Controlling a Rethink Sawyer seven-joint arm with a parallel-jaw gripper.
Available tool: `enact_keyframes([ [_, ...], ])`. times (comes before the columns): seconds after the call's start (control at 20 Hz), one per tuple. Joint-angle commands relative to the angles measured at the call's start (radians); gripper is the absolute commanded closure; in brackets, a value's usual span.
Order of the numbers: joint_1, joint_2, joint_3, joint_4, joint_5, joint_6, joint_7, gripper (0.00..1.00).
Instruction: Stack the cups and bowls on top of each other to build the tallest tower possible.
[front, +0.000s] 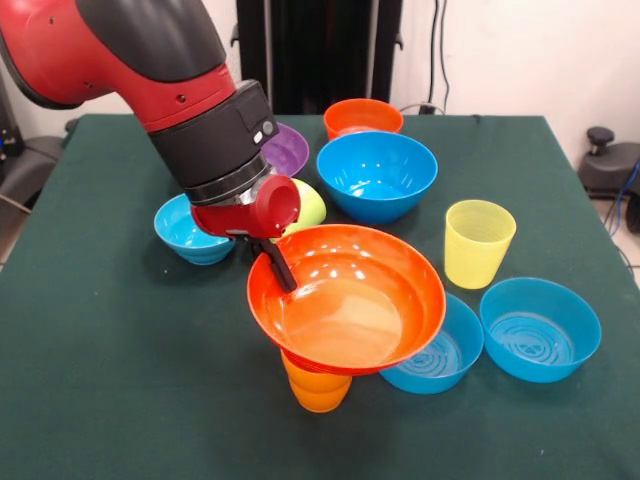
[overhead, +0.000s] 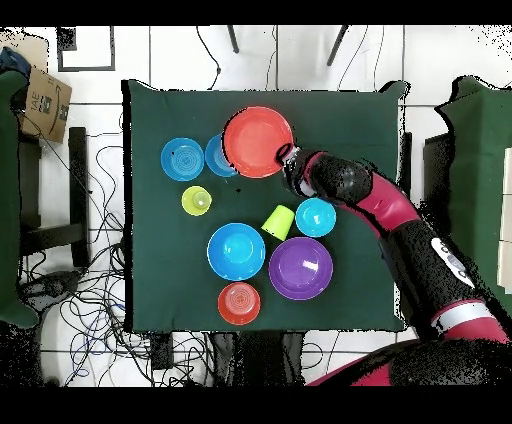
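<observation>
gripping the large orange bowl by its rim, gripper clamped | bowl tilted atop the upright orange cup | medium blue bowl just beside | yellow cup upright, apart

- Three cups: an orange cup under the big bowl, a lime green cup, a pale yellow cup.
- Seven bowls, I think: four blue bowls, two orange bowls, one purple bowl, partly hidden.
</observation>
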Motion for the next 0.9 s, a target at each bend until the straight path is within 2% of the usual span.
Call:
enact_keyframes([
  [0.05,0.008,0.032,0.039,-0.056,0.030,0.140,-0.041,1.00],
  [0.35,0.005,0.016,0.044,-0.054,0.041,0.170,-0.037,1.00],
  [0.9,-0.023,0.051,0.046,-0.077,0.003,0.153,-0.076,1.00],
])
